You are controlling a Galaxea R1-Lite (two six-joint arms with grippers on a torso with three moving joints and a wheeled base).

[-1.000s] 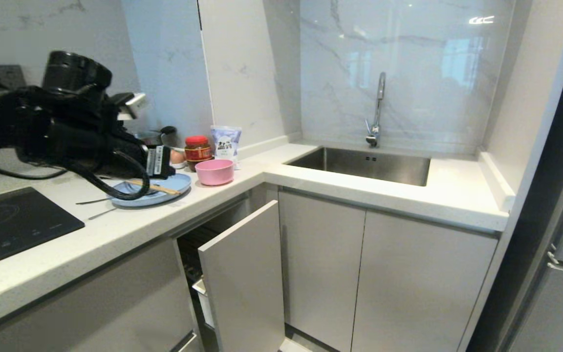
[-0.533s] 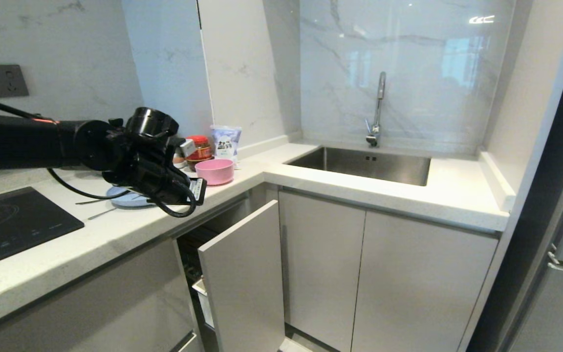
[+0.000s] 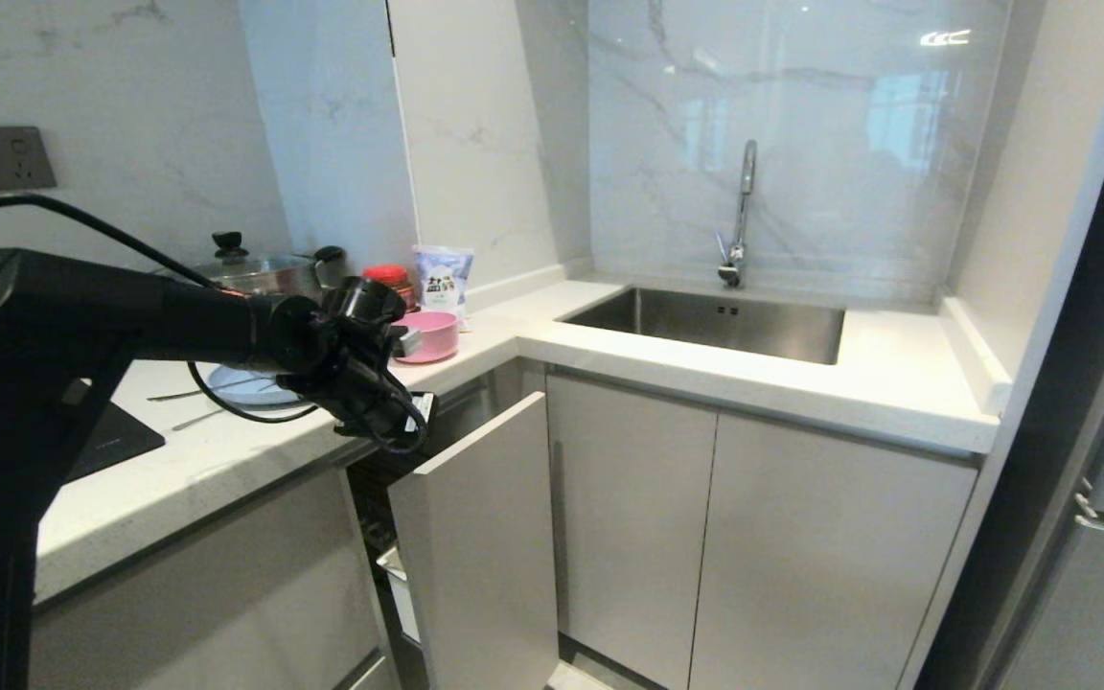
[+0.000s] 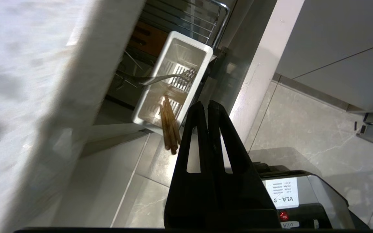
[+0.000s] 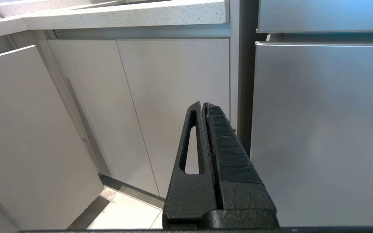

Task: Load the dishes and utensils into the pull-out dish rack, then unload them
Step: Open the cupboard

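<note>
Nearest, in the right wrist view: right end effector (image 5: 205,105) parked low with fingers pressed together, gripping nothing, facing pale cabinet doors (image 5: 173,106) and a steel fridge front (image 5: 322,129). Next, over the bench (image 3: 255,450) edge: left end effector (image 4: 208,105) pinched shut and empty, pointing down past the lip toward the pull-out dish rack (image 4: 219,19). Directly below its tips: white cutlery caddy (image 4: 173,81), holding the chopsticks (image 4: 168,127), which jut over the caddy's near rim, and a fork (image 4: 163,78) lying across the slotted floor; possibly a spoon further in, though too shadowed to tell. Between end effector and rack interior: overhanging bench edge and the rack's white front panel (image 3: 480,537), standing out from the cabinet line, with only a narrow gap for access. Behind the caddy: chrome wire and a slotted wooden strip (image 4: 147,37) under the overhang. Up on the bench, behind the left arm (image 3: 169,326): light-blue plate (image 3: 245,385), partly hidden by the forearm, and two slim metal handles (image 3: 193,405) just beside it. Slightly beyond: pink bowl (image 3: 432,335). Further back against the wall: lidded steel pot (image 3: 255,270), red-capped jar (image 3: 389,276), white pouch (image 3: 444,273). Off to the right: steel sink (image 3: 715,324) with tap (image 3: 739,216).
</note>
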